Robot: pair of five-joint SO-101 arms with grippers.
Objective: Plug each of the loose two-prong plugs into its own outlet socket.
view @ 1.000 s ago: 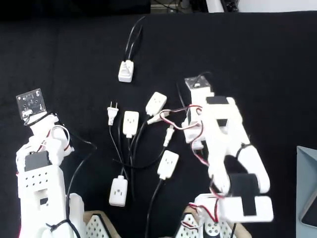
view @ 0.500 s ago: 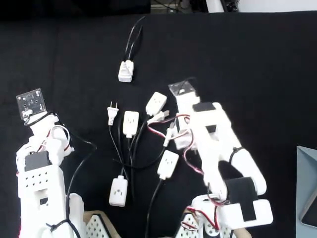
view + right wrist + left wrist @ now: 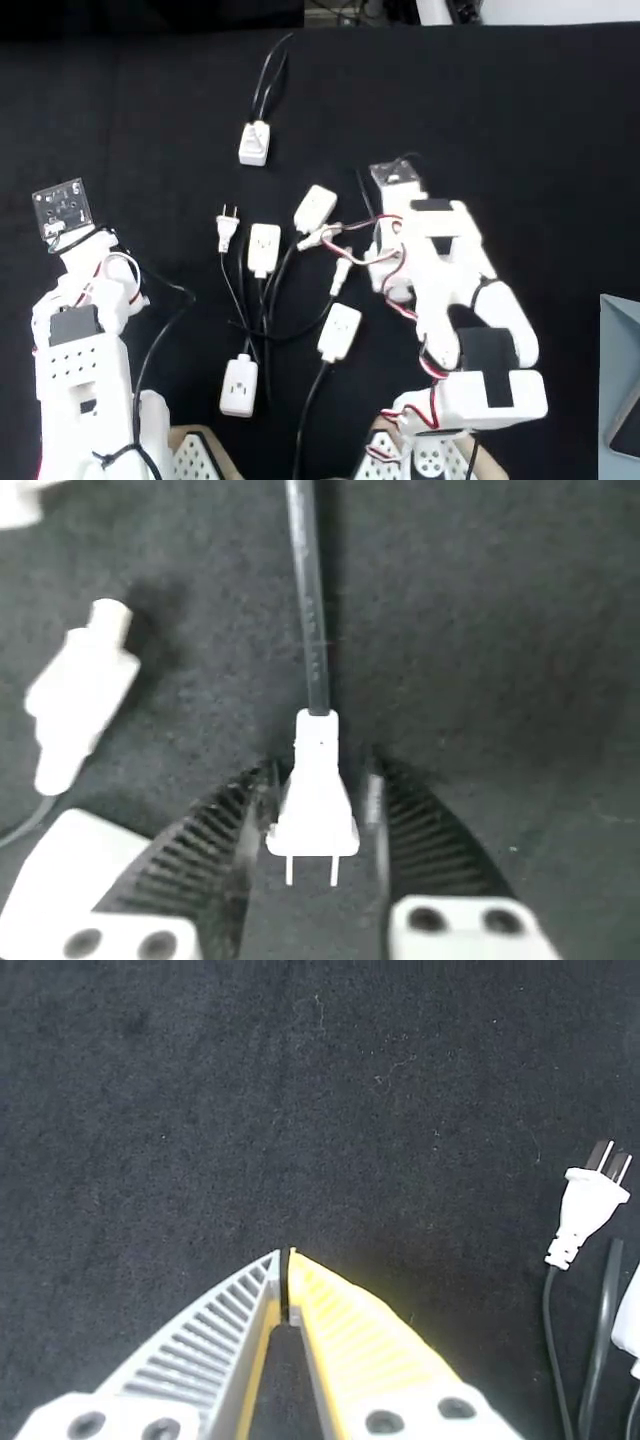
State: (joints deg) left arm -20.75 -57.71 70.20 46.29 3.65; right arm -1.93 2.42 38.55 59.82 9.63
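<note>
In the right wrist view my right gripper (image 3: 318, 770) is closing on a white two-prong plug (image 3: 318, 815), prongs toward the camera and its black cord (image 3: 308, 590) running away over the cloth. In the high view the right arm (image 3: 435, 250) hangs just right of the cluster of white outlet sockets (image 3: 264, 248) and covers that plug. Another loose plug (image 3: 228, 228) lies left of the cluster. It lies off to one side of my shut, empty left gripper (image 3: 285, 1258) as the plug (image 3: 590, 1200). The left arm (image 3: 80, 330) stands at the table's left.
Several sockets (image 3: 339, 331) and tangled black cords (image 3: 265, 320) lie in the middle of the black cloth (image 3: 520, 120). One socket (image 3: 255, 143) lies apart at the back. Two more plugs (image 3: 342, 270) lie by the right arm. A grey object (image 3: 620, 380) is at the right edge.
The right arm swung left toward the sockets half a second ago and has come back to the right. The left arm has not moved.
</note>
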